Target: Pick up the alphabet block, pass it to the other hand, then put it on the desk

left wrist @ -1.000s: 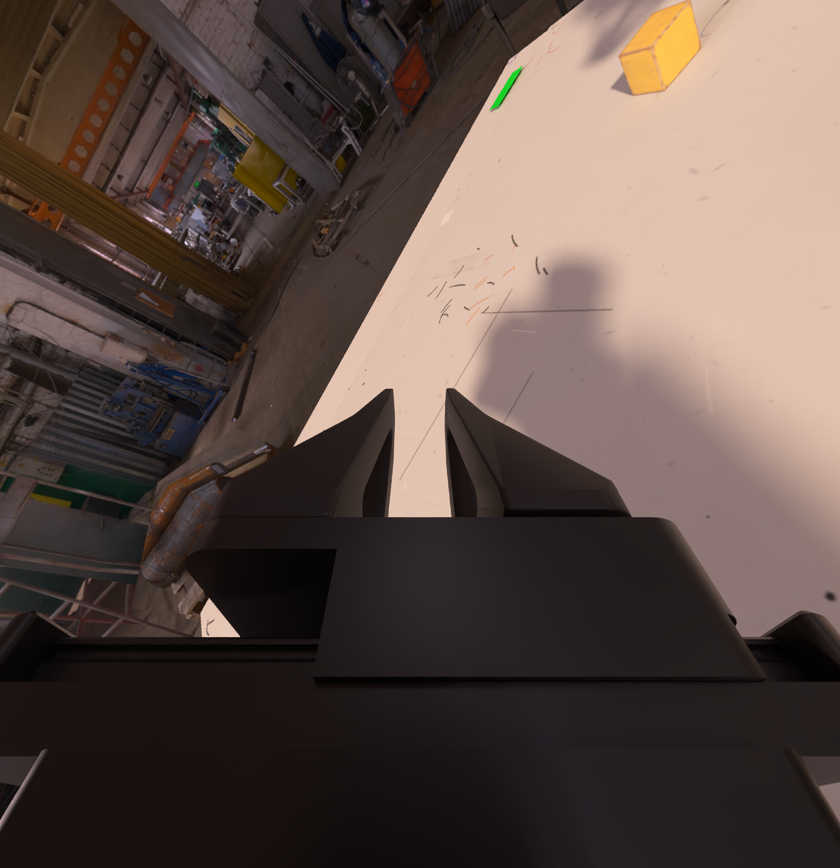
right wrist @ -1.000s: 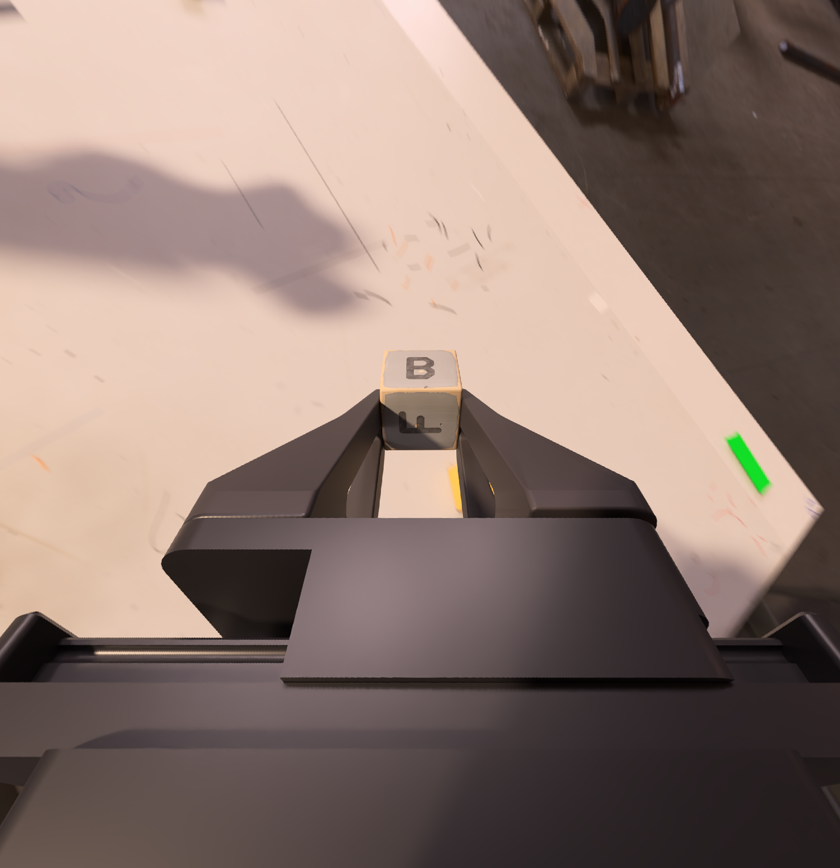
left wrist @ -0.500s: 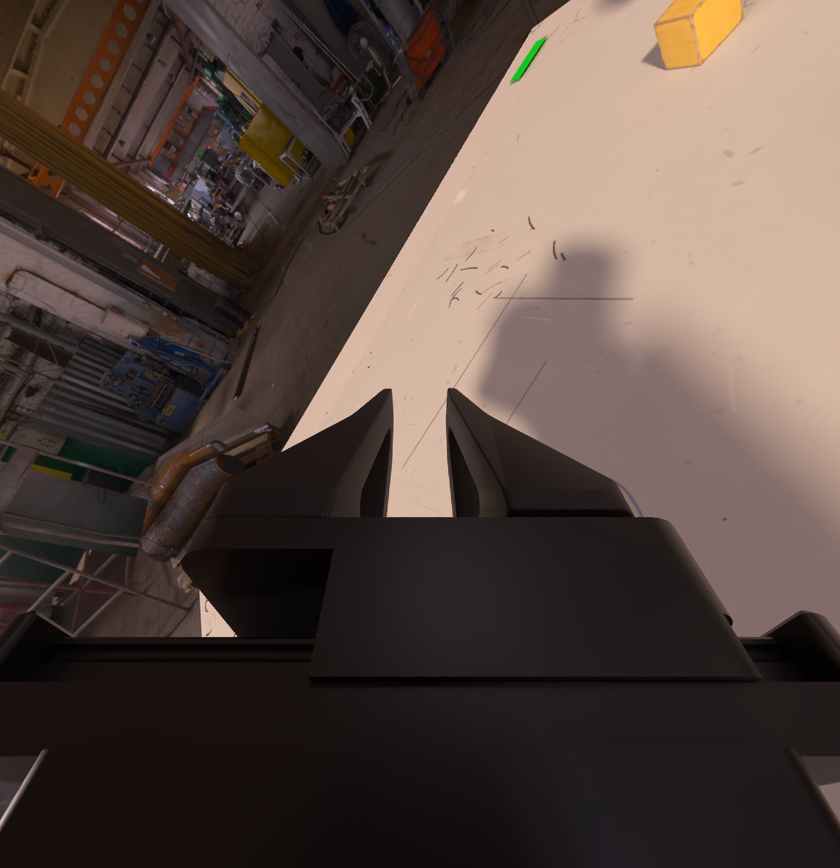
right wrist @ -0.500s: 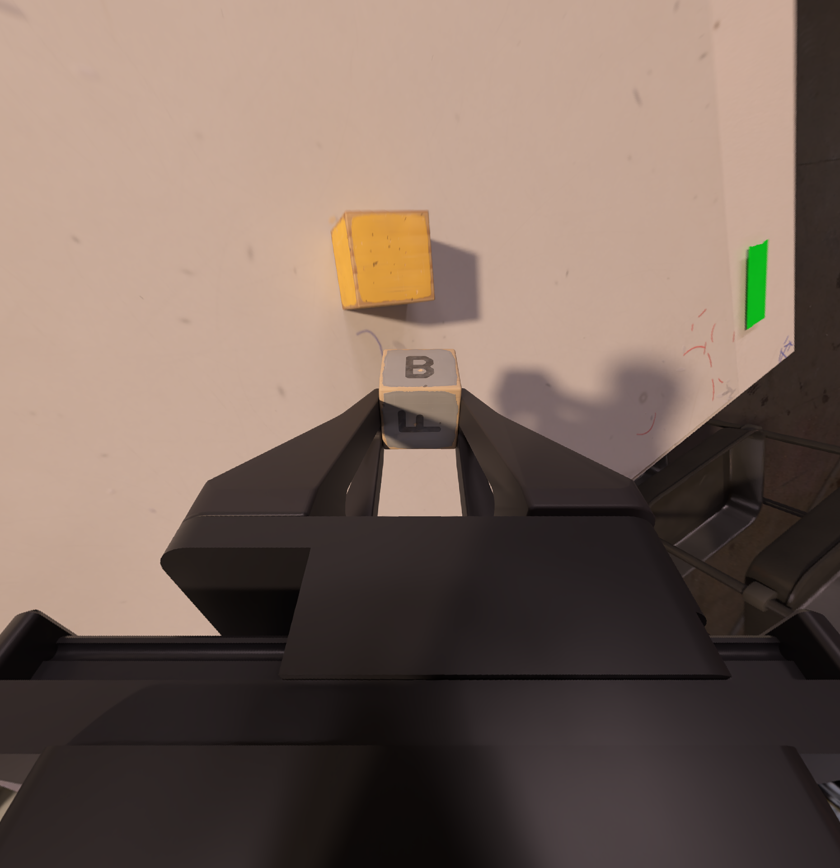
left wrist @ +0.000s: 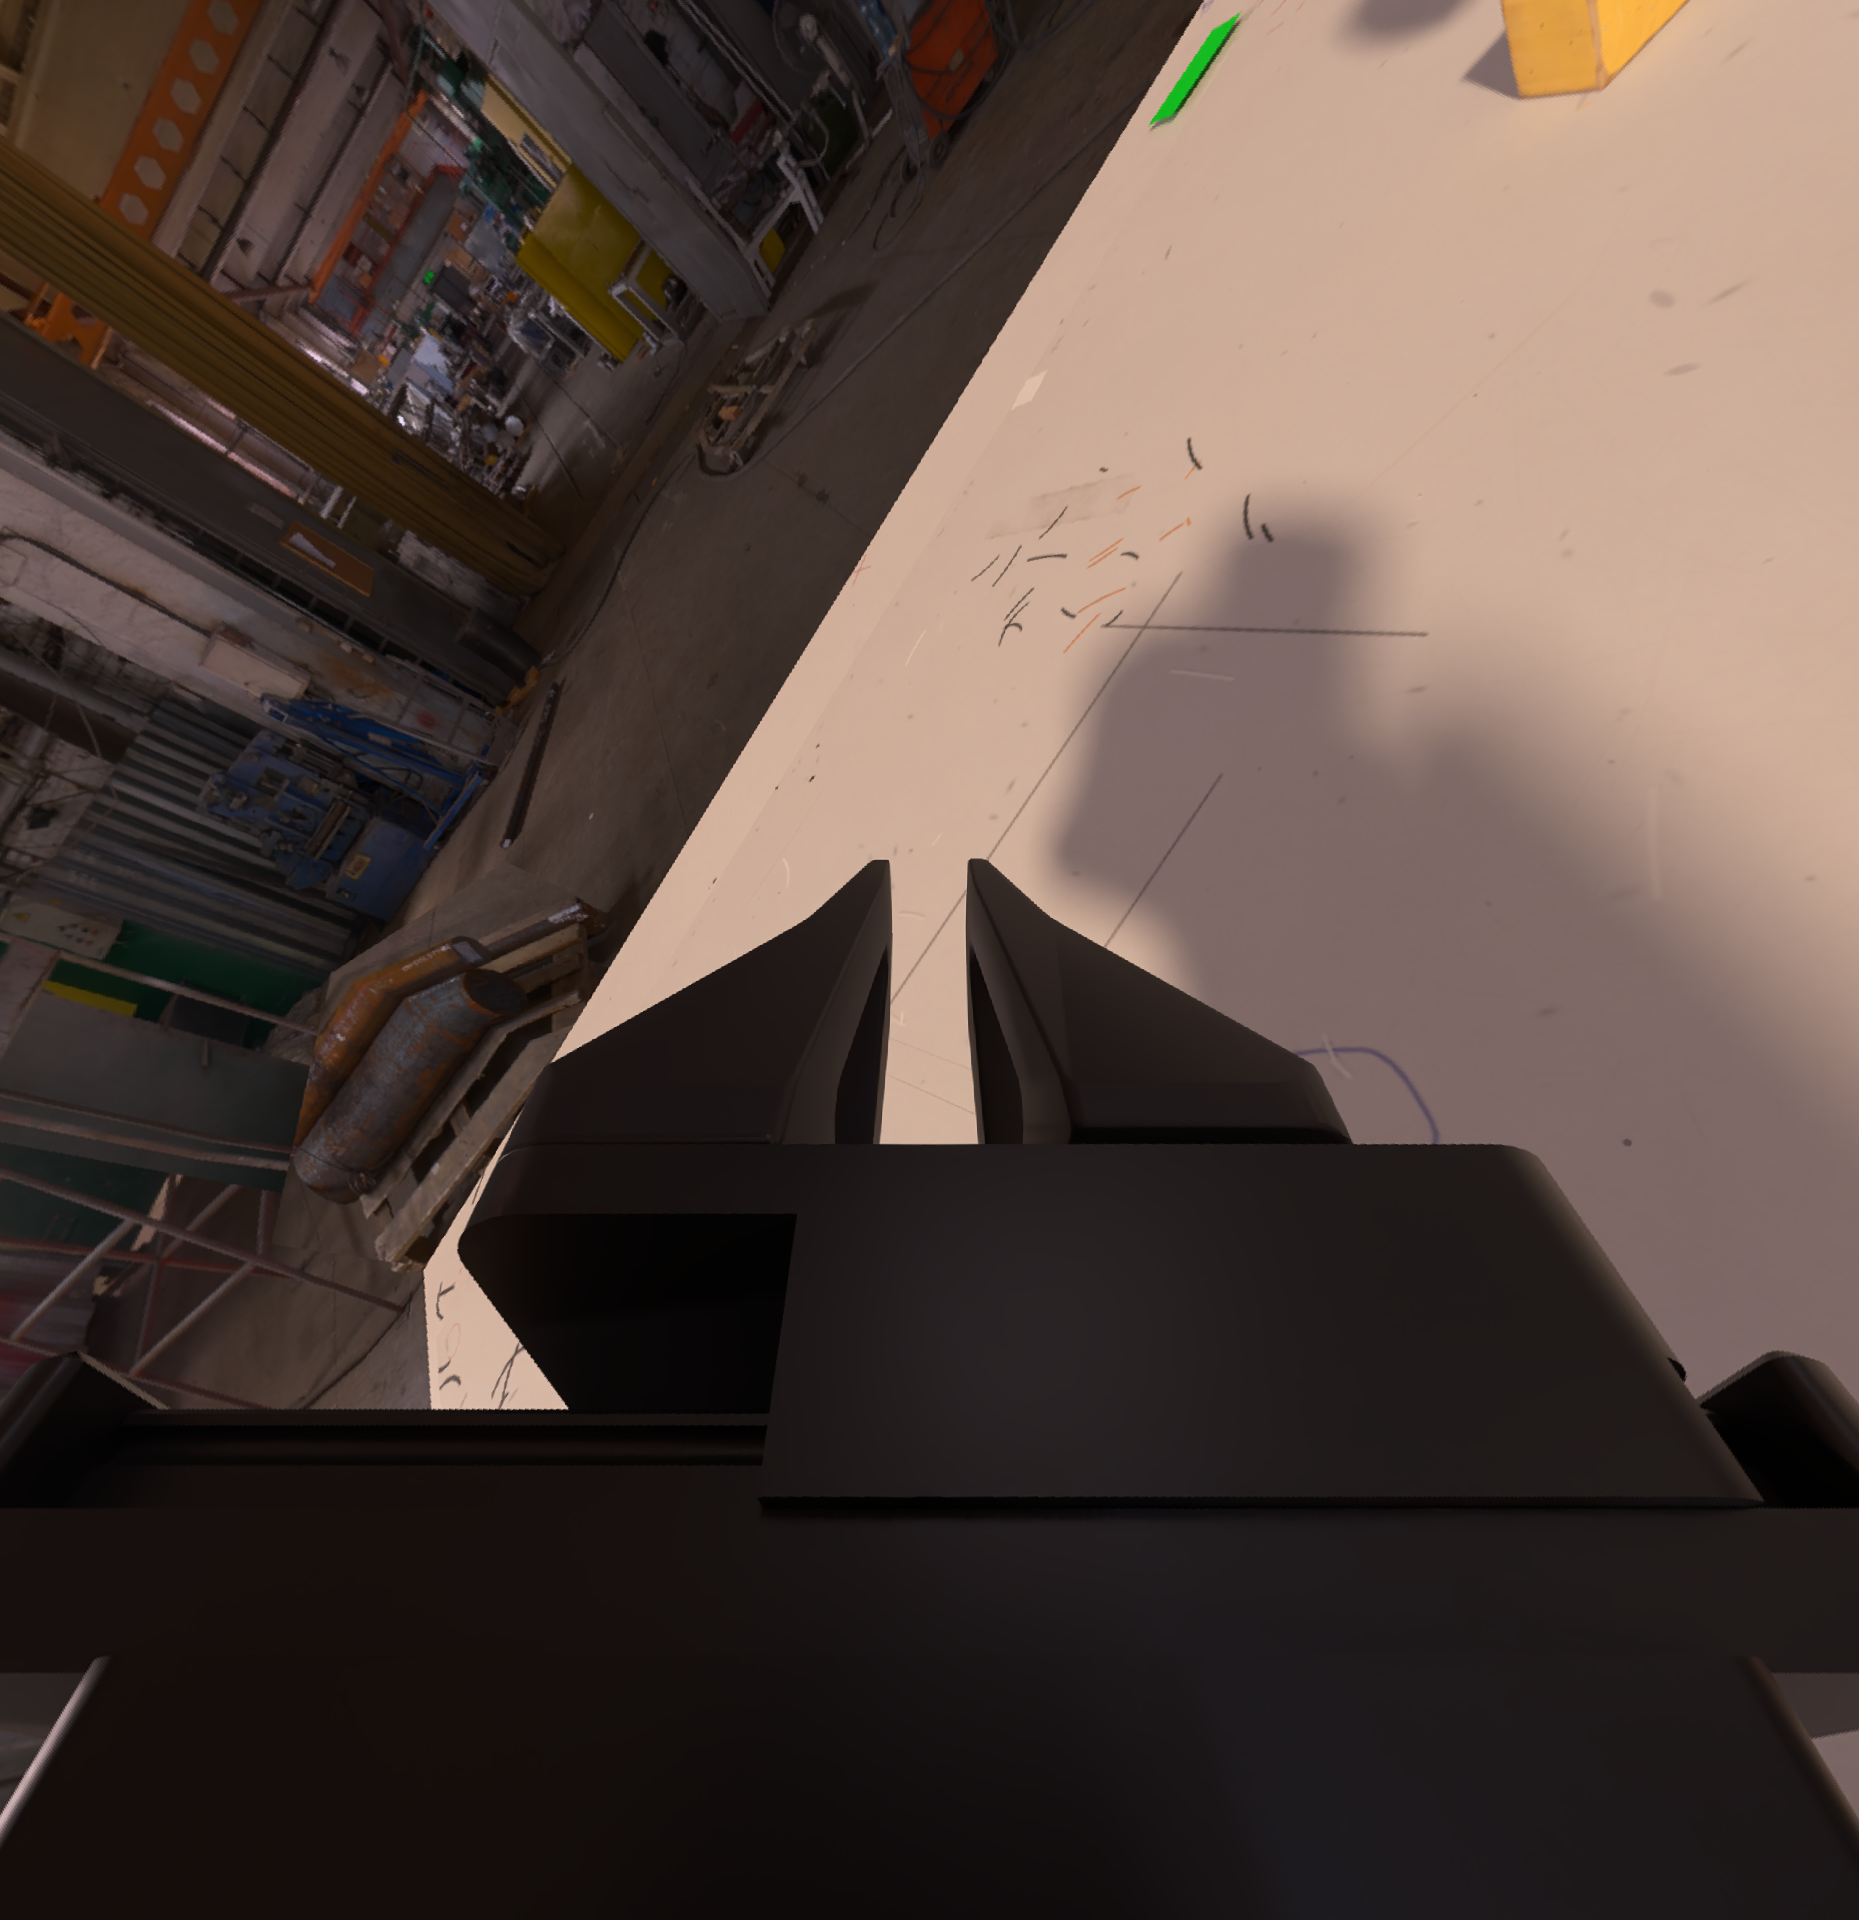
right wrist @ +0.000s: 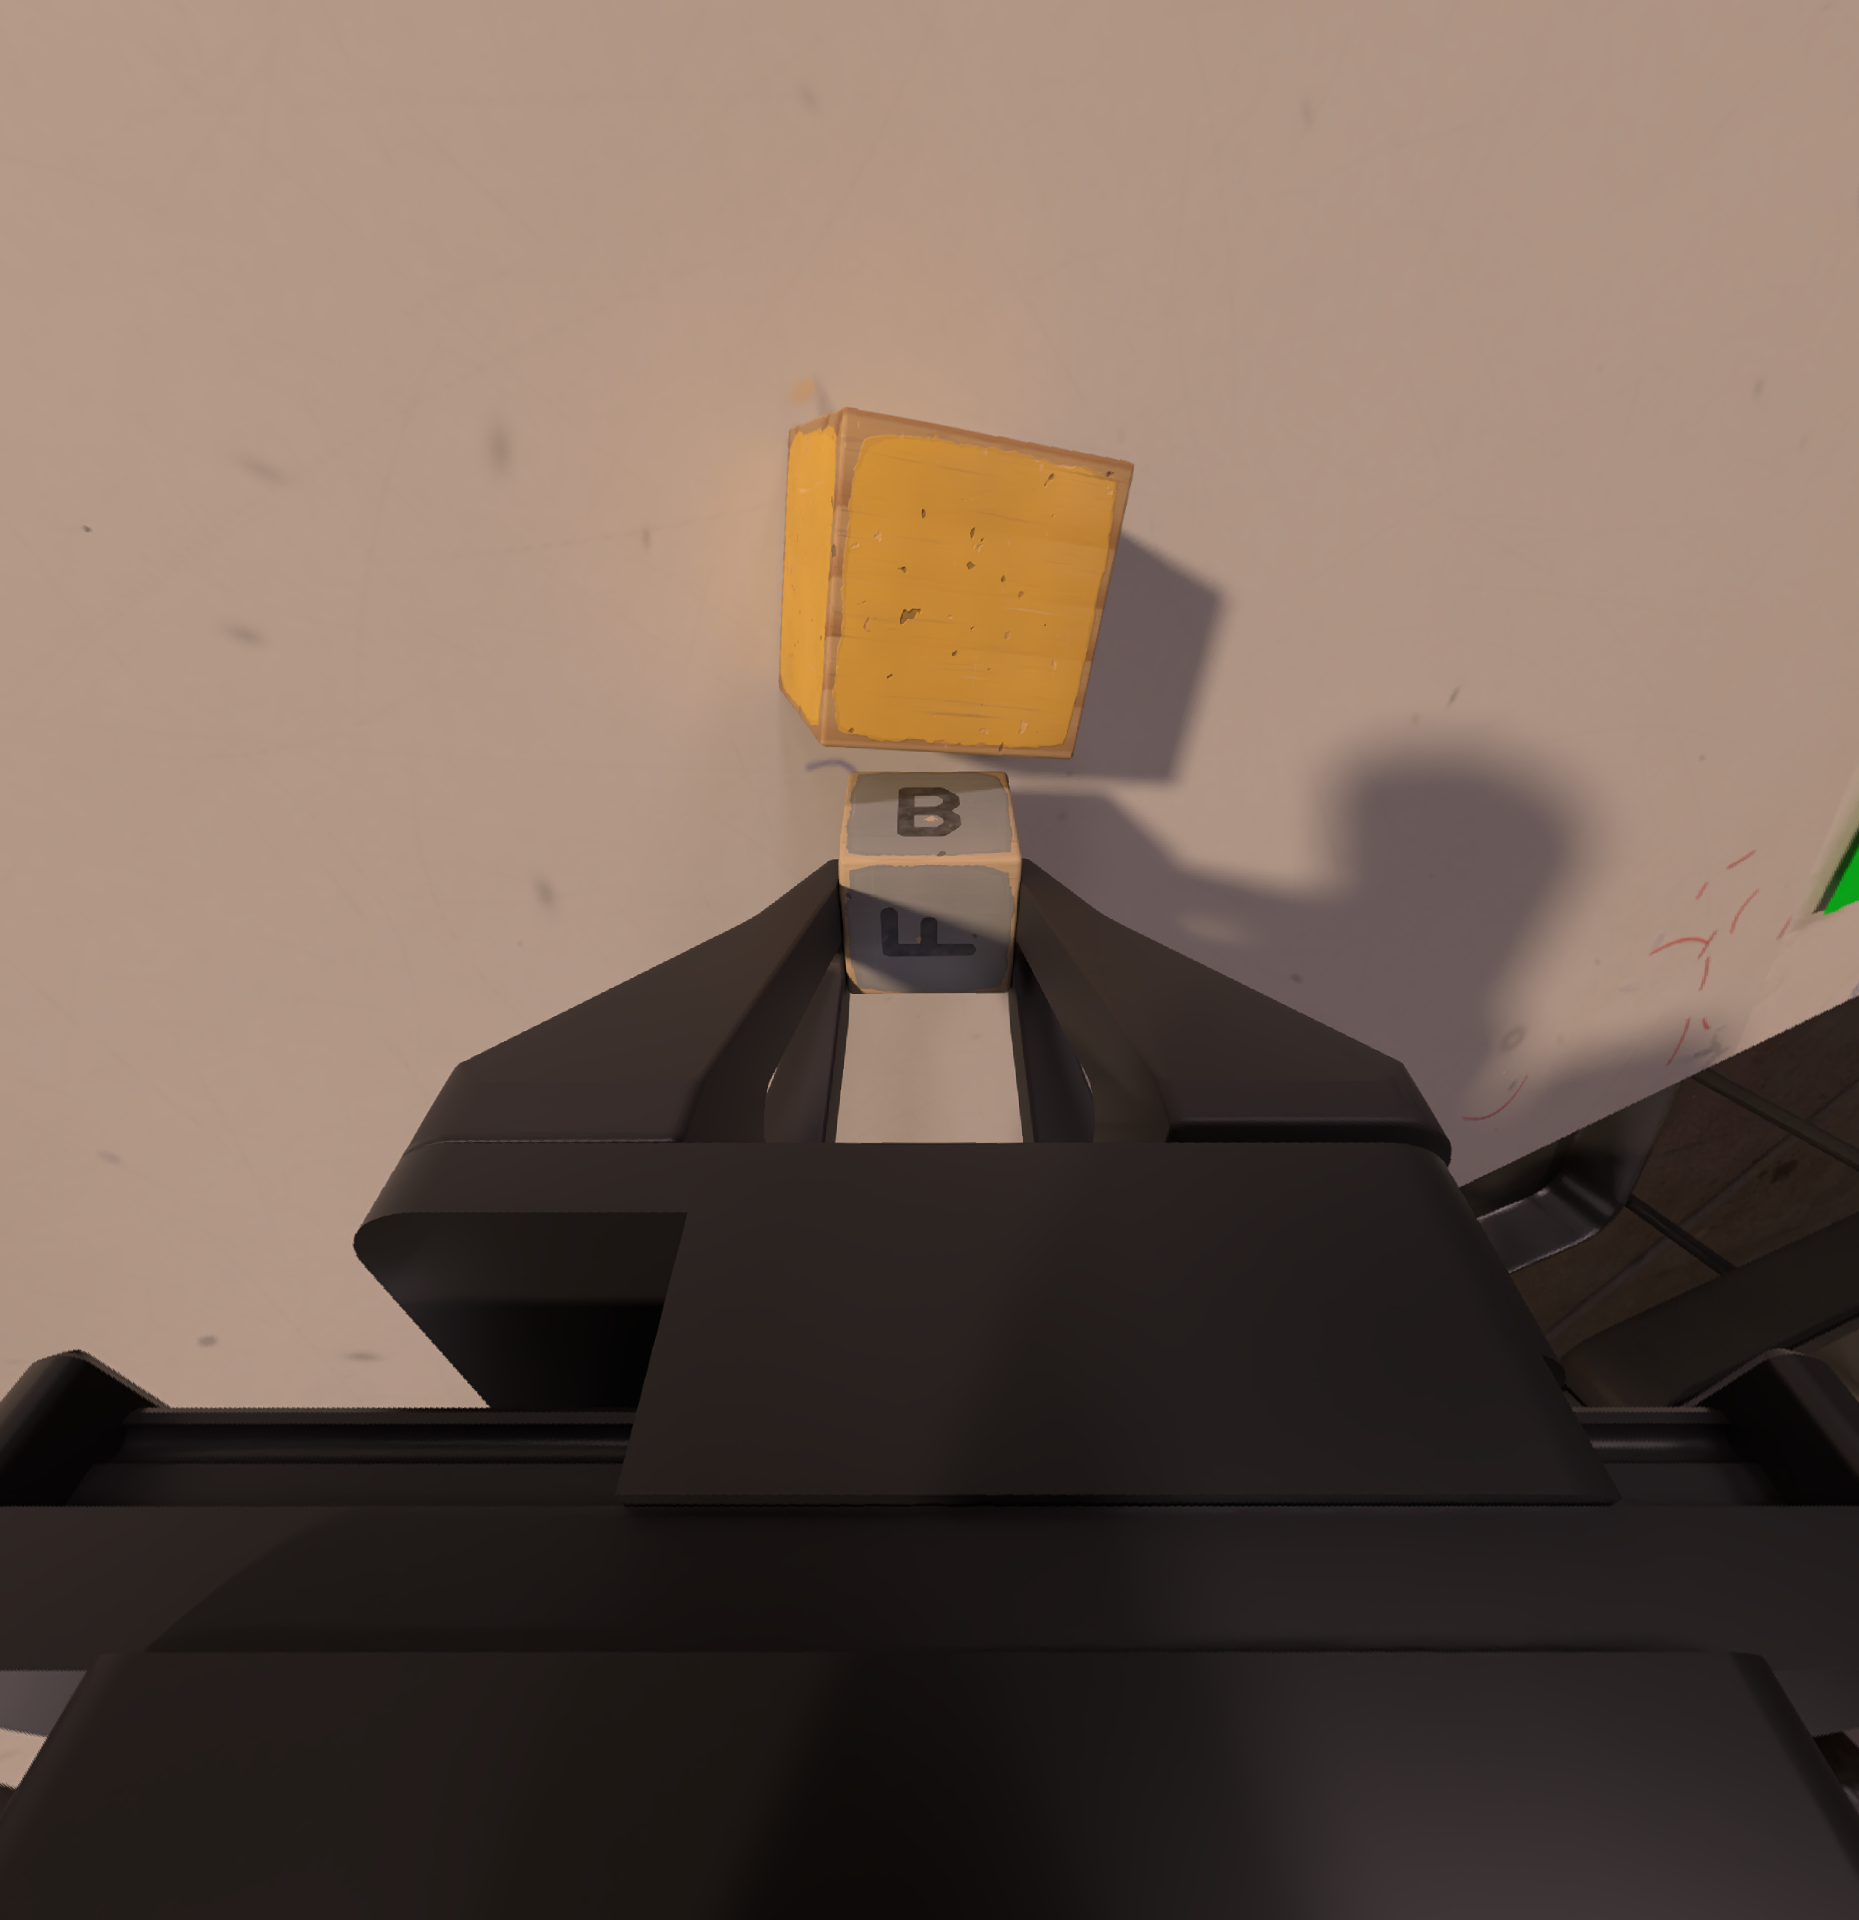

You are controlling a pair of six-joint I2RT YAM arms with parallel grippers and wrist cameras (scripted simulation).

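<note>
The alphabet block (right wrist: 930,914) is a small pale wooden cube with grey lettered faces. My right gripper (right wrist: 930,883) is shut on it, one finger on each side, and holds it over the beige desk (right wrist: 385,520), just short of a yellow wooden block (right wrist: 956,592). The gripper's shadow falls on the desk to the right. My left gripper (left wrist: 928,873) holds nothing. Its fingers stand with only a narrow slit between them, above the desk (left wrist: 1424,364) near its left edge. The alphabet block does not show in the left wrist view.
The yellow block also shows at the top right of the left wrist view (left wrist: 1569,42). A green tape strip (right wrist: 1855,862) lies near the desk's edge and shows in the left wrist view too (left wrist: 1195,68). Beyond the edge are the floor and workshop clutter.
My right gripper has swung round with the alphabet block and come closer to the desk and the yellow block. My left gripper has drifted slightly, and its slit has narrowed a little.
</note>
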